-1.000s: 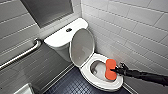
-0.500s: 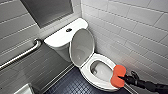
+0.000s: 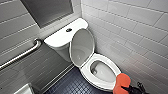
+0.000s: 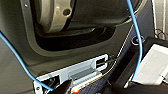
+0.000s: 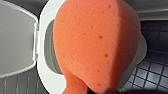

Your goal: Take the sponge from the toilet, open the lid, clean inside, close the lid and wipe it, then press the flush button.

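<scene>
1. Gripping the sponge (image 3: 122,81) tight, the right gripper (image 3: 125,87) hangs at the front rim of the toilet (image 3: 105,75);
2. the lid (image 3: 82,47) stands raised against the tank (image 3: 58,38);
3. the flush button (image 3: 68,30) sits on the tank top.

Right gripper (image 3: 127,88) cut off at head view's lower edge; sponge (image 5: 97,47) hides its jaws.

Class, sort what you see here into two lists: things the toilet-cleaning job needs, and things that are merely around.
Job: sponge, held in the right tool; toilet; raised lid; flush button.
Merely around: grab bar; wall tiles; floor tiles.
</scene>
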{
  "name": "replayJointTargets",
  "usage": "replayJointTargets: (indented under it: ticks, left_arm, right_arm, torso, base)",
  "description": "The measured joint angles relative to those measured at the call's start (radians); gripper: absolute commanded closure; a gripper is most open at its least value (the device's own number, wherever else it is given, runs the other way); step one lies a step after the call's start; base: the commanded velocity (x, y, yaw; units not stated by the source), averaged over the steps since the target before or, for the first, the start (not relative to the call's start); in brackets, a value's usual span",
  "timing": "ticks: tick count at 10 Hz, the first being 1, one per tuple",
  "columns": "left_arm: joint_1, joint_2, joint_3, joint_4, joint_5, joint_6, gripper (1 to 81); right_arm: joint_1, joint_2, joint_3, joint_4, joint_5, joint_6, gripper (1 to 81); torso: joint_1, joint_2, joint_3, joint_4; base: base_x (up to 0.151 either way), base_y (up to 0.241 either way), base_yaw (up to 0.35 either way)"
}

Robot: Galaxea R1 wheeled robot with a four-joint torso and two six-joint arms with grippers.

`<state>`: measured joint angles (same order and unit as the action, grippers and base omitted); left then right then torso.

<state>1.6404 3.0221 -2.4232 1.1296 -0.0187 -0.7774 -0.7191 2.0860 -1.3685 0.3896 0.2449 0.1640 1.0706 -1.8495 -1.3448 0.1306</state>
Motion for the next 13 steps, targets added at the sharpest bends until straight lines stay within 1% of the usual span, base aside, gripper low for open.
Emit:
replayJointTargets:
  ticks: [2,3,5,6,8,9,10,11,13]
  left_arm:
    - [0.000,0.000,0.000,0.000,0.000,0.016,1.0]
    - [-0.001,0.000,0.000,0.000,0.000,0.017,1.0]
    - [-0.002,0.001,0.000,0.001,0.000,0.017,1.0]
    - [-0.003,0.001,0.000,0.001,0.000,0.018,1.0]
    - [-0.003,0.000,0.000,0.000,0.000,0.017,1.0]
    - [-0.002,0.000,0.000,0.000,0.000,0.017,1.0]
    - [-0.003,0.000,0.000,0.000,0.000,0.017,1.0]
    - [-0.003,0.000,0.000,0.000,0.000,0.017,1.0]
    - [-0.003,0.000,0.000,0.000,0.000,0.017,1.0]
  right_arm:
    - [-0.042,-0.015,0.110,0.000,-0.008,-0.006,81.1]
    - [-0.043,-0.037,0.161,0.000,-0.007,-0.012,81.1]
    - [-0.042,-0.116,0.238,0.000,-0.003,-0.031,81.1]
    - [-0.029,-0.124,0.249,0.001,-0.017,-0.035,81.1]
    - [0.096,-0.057,0.243,0.016,-0.084,-0.040,81.1]
    - [0.171,0.000,0.207,0.025,-0.116,-0.040,81.1]
    - [0.212,0.045,0.145,0.033,-0.155,-0.040,81.1]
    - [0.232,0.098,0.054,0.039,-0.200,-0.040,81.1]
    - [0.279,0.236,-0.119,0.045,-0.279,-0.040,81.1]
  torso:
    - [0.000,0.000,0.000,0.000]
    - [0.000,0.000,0.000,0.000]
    - [0.000,0.000,0.000,0.000]
    - [0.000,0.000,0.000,0.000]
    - [0.000,0.000,0.000,0.000]
    - [0.000,0.000,0.000,0.000]
    - [0.000,0.000,0.000,0.000]
    - [0.000,0.000,0.000,0.000]
    - [0.000,0.000,0.000,0.000]
  base:
    - [0.000,0.000,0.000]
    - [0.000,0.000,0.000]
    - [0.000,0.000,0.000]
    - [0.000,0.000,0.000]
    - [0.000,0.000,0.000]
    - [0.000,0.000,0.000]
    - [0.000,0.000,0.000]
    - [0.000,0.000,0.000]
    - [0.000,0.000,0.000]
